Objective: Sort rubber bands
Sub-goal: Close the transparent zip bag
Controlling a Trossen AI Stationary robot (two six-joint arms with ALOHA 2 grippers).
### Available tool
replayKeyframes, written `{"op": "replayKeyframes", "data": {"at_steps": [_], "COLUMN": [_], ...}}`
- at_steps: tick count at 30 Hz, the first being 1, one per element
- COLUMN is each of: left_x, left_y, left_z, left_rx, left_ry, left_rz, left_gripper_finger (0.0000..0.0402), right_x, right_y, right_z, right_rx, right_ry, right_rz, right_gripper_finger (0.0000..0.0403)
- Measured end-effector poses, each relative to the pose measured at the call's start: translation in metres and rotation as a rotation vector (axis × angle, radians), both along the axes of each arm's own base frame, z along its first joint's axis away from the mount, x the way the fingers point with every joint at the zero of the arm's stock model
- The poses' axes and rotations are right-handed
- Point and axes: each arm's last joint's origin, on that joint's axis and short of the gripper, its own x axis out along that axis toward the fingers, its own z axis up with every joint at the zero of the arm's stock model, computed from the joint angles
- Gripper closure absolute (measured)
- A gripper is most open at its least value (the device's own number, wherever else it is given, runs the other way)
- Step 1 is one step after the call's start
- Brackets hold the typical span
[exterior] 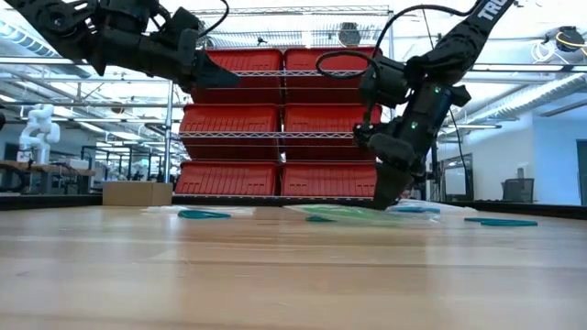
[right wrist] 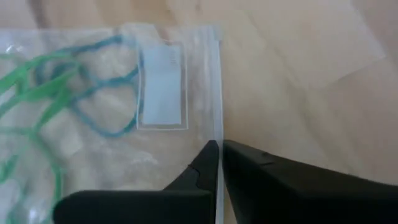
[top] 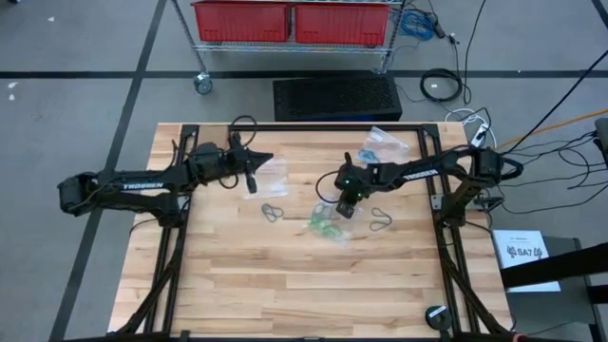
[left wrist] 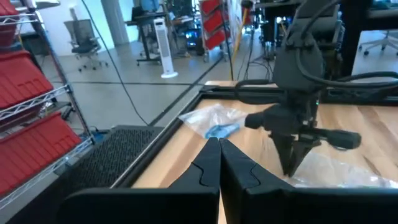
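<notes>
- Nearest the lens in the right wrist view, the right hand (right wrist: 219, 149) has its 2 dark fingers pinched narrow on the sealed edge of a clear plastic bag (right wrist: 112, 106), down at the tabletop (top: 285, 275).
- That bag holds bright green rubber bands (right wrist: 31, 87) tangled with a teal band (right wrist: 99, 112); a white label patch (right wrist: 161, 87) shows on the bag beside them.
- From above, the right hand (top: 346, 207) sits just right of the tabletop's centre, and the bag with green bands (top: 326, 226) lies touching it at about 7 o'clock.
- A dark loose rubber band (top: 273, 211) lies on the wood at 9 o'clock from that bag, near it.
- Another dark loose band (top: 382, 221) lies at 3 o'clock from the bag, just beside the right hand.
- A second clear bag (top: 384, 145) with blue bands inside lies at 1 o'clock from the right hand, near the tabletop's far edge.
- A third clear bag (top: 271, 171) lies at 10 o'clock from the right hand, just beside the left hand.
- The left hand (top: 253, 163) is raised over the far left part of the tabletop, well apart from the right hand; its fingers are pressed together and hold nothing.
- In the low view the left hand (exterior: 220, 75) hangs clear above the wood, while the right hand (exterior: 385, 197) reaches down to the bag (exterior: 339, 214).
- Red bins (exterior: 275, 119) on a wire rack fill the background beyond the tabletop.
</notes>
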Motion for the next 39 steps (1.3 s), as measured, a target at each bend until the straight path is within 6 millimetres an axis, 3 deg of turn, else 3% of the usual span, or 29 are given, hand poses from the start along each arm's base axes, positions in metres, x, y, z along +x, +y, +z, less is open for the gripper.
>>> {"op": "replayKeyframes", "data": {"at_steps": [7, 11, 21, 26, 30, 36, 39], "left_x": [-0.002, -0.002, -0.002, -0.002, -0.002, -0.002, -0.002], "left_y": [0.002, 0.002, 0.000, 0.000, 0.000, 0.000, 0.000], "left_z": [0.002, 0.001, 0.000, -0.001, 0.000, 0.000, 0.000], "left_rx": [-0.018, -0.019, -0.027, -0.032, -0.032, -0.032, -0.033], "left_ry": [-0.015, -0.008, 0.000, 0.008, 0.009, 0.008, 0.008], "left_rz": [0.010, 0.010, -0.015, -0.017, -0.017, -0.016, -0.016], "left_gripper_finger": [0.0401, 0.0402, 0.0402, 0.0402, 0.0402, 0.0402, 0.0402], "right_x": [0.003, 0.003, 0.004, 0.007, 0.011, 0.009, 0.004], "right_y": [-0.001, 0.003, 0.010, 0.010, 0.016, 0.021, 0.023], "right_z": [0.029, 0.033, 0.027, 0.008, -0.002, 0.004, 0.012], "right_rx": [-0.025, 0.028, 0.032, 0.037, -0.034, -0.099, -0.075], "right_ry": [-0.028, -0.008, 0.035, 0.107, 0.152, 0.155, 0.149], "right_rz": [0.033, 0.042, -0.007, -0.034, -0.025, -0.019, -0.015], "right_gripper_finger": [0.0399, 0.0391, 0.0224, 0.0182, 0.0211, 0.0372, 0.0389]}}
